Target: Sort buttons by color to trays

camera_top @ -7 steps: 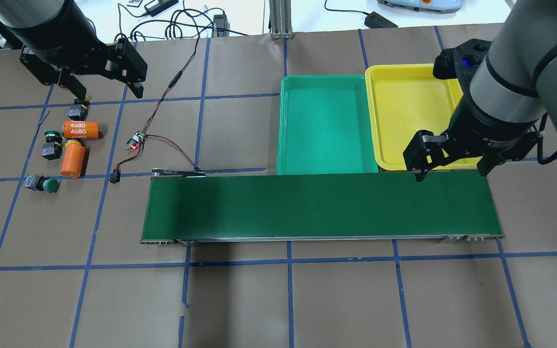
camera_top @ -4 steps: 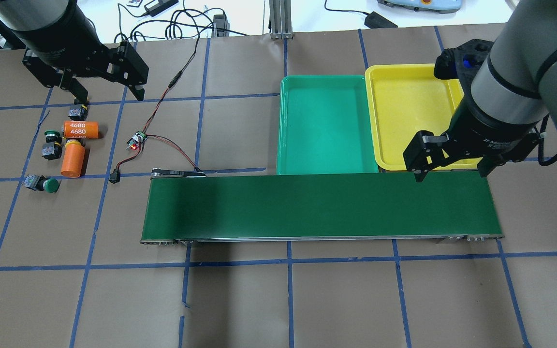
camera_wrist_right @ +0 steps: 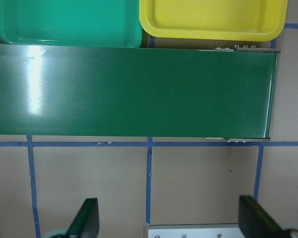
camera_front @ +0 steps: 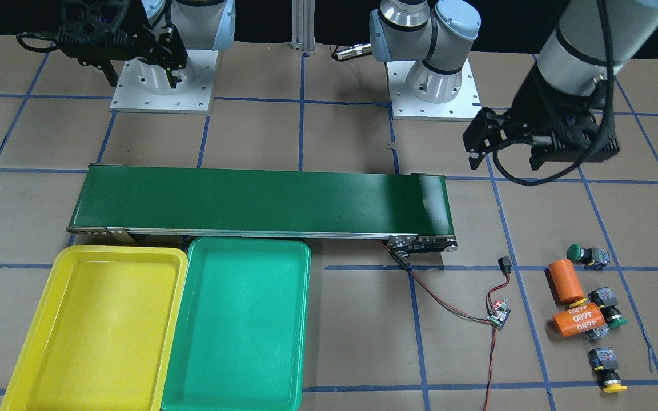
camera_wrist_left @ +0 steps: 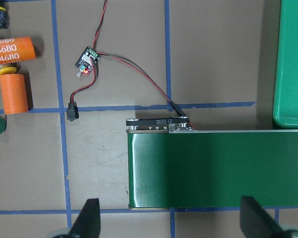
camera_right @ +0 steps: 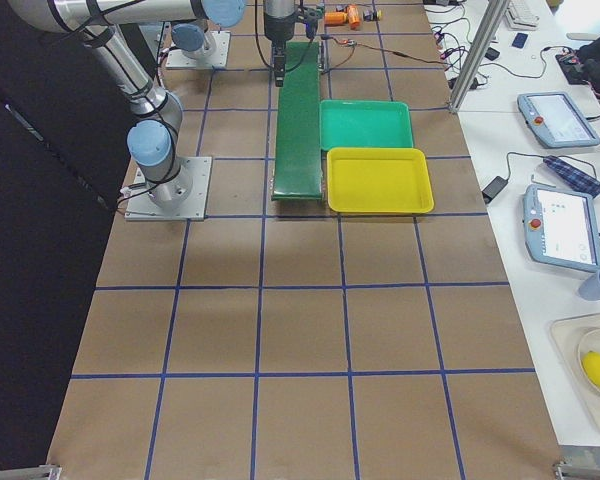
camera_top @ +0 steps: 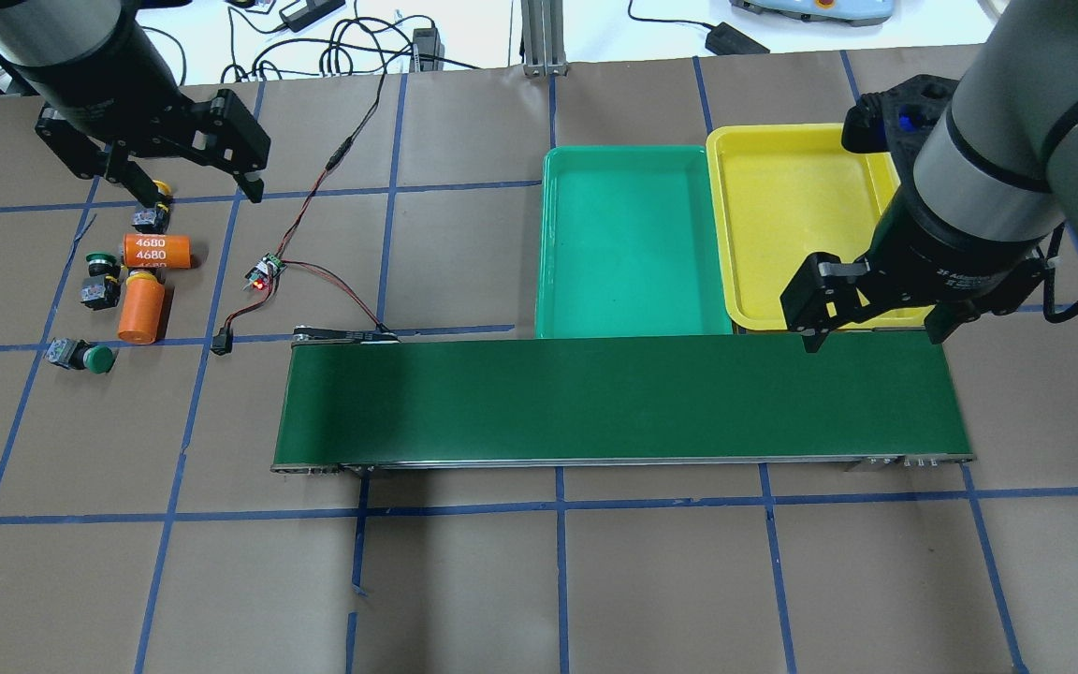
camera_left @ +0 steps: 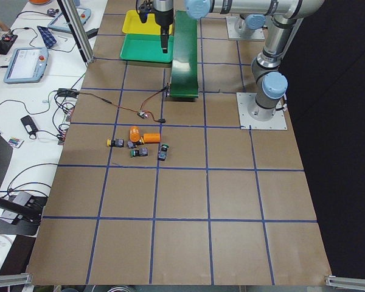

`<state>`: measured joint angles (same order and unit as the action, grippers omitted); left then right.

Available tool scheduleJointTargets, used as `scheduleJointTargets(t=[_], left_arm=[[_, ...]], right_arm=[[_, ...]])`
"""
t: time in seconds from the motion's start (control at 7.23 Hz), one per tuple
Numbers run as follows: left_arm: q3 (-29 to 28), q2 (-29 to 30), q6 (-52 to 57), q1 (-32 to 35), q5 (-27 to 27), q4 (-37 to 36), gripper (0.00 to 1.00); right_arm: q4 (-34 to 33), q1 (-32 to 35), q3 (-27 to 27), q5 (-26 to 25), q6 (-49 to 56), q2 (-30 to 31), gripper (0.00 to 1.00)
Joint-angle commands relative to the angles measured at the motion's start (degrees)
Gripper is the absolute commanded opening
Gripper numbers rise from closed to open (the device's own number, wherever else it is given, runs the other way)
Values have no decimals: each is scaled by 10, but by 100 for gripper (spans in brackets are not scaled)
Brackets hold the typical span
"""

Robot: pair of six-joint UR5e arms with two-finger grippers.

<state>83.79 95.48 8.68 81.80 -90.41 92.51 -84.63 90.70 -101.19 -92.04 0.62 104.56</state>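
Four buttons lie at the table's left end: a yellow one (camera_top: 150, 212) farthest back, a green one (camera_top: 100, 262), a second yellow one (camera_top: 99, 295) with its cap against the orange cylinders, and a green one (camera_top: 82, 357) nearest. My left gripper (camera_top: 195, 187) is open and empty, held high by the belt's left end; it also shows in the left wrist view (camera_wrist_left: 171, 223). My right gripper (camera_top: 871, 332) is open and empty high in front of the belt's right part, clear of the yellow tray (camera_top: 792, 206). The green tray (camera_top: 633, 243) sits beside it. Both trays hold nothing.
Two orange cylinders, one marked 4680 (camera_top: 157, 251) and one plain (camera_top: 141, 311), lie among the buttons. A long dark-green conveyor belt (camera_top: 623, 398) runs in front of the trays. A small circuit board (camera_top: 266, 271) with red-black wires lies between the buttons and the belt.
My left gripper has shifted slightly to the left, which uncovers the far yellow button's cap. The right arm and the buttons have not moved.
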Motion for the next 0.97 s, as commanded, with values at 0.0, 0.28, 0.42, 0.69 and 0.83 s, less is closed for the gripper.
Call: scheduleJointTargets(t=[0.0, 0.28, 0.42, 0.69, 0.83], left_arm=[[-26, 93, 97, -72, -2, -55, 100], [-74, 193, 280, -123, -3, -127, 100], [-98, 243, 348, -132, -5, -159, 100], [-121, 298, 446, -133, -5, -161, 100], [-122, 314, 523, -139, -21, -170, 100]], right_arm=[[-10, 0, -1, 3, 0, -1, 100], [-9, -1, 2, 3, -3, 0, 100], [-9, -1, 1, 2, 0, 3, 100], [-7, -1, -4, -9, 5, 7, 100], [-8, -1, -14, -6, 4, 10, 100]])
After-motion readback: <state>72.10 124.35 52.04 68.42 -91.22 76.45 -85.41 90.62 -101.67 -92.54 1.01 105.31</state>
